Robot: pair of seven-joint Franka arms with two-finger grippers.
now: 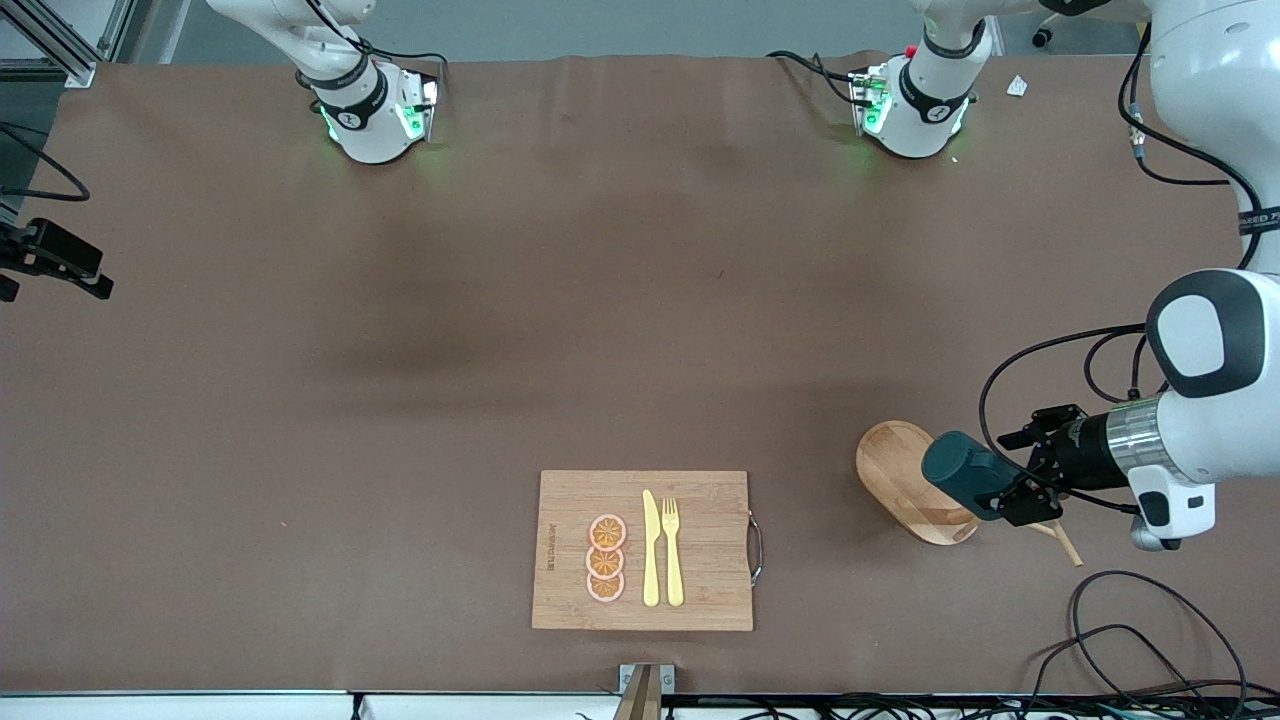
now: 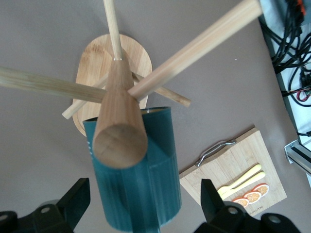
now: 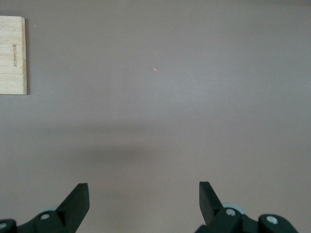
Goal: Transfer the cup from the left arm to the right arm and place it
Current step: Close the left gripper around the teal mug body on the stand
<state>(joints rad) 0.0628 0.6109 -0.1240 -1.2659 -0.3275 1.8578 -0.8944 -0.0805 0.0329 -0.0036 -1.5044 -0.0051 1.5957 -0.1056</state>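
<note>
The dark teal cup [image 1: 962,470] hangs tipped on a peg [image 2: 119,131] of the wooden peg rack [image 1: 898,478], above the rack's oval base, at the left arm's end of the table. Its inside is hidden. My left gripper [image 1: 1005,478] is open, with one finger on each side of the cup [image 2: 138,194] and a gap showing on both sides. In the left wrist view the left gripper [image 2: 144,201] straddles the cup's closed end. My right gripper [image 3: 144,204] is open and empty over bare brown table; it shows at the left edge of the front view.
A bamboo cutting board [image 1: 570,550] with orange slices [image 1: 605,558], a yellow knife [image 1: 650,550] and fork [image 1: 672,550] lies near the front camera's edge. Cables [image 1: 1150,640] lie near the rack. My black right gripper is at the right arm's end.
</note>
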